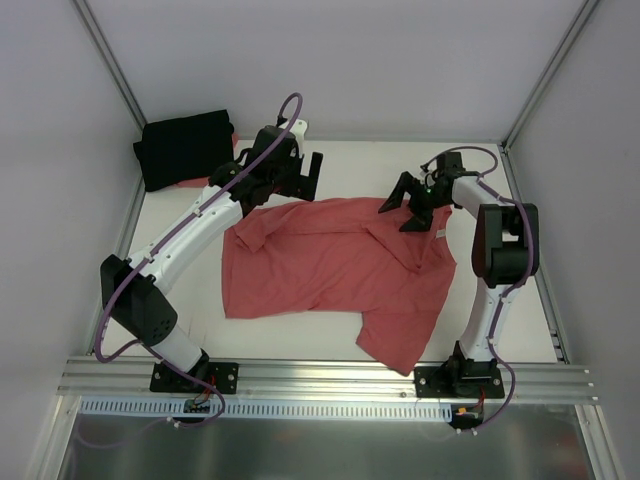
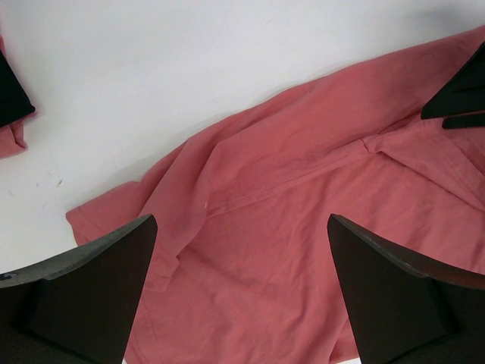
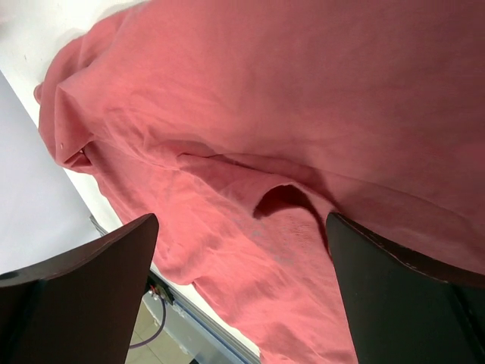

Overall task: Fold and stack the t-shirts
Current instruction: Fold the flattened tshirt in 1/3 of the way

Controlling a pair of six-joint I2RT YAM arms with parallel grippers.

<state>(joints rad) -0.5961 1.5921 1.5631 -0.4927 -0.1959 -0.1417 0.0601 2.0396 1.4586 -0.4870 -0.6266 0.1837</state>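
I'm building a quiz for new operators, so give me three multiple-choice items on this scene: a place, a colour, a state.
1. Where on the white table lies the folded black cotton t-shirt? A far left corner; B near right edge; C centre.
2. What colour is the crumpled short-sleeved t-shirt spread mid-table? A blue; B coral-red; C white.
3. How stands the left gripper? A shut on cloth; B open, holding nothing; C out of view.
Answers: 1 A, it sits in the far left corner, by the walls; 2 B, all three views show coral-red; 3 B, its jaws stand wide apart above the cloth.
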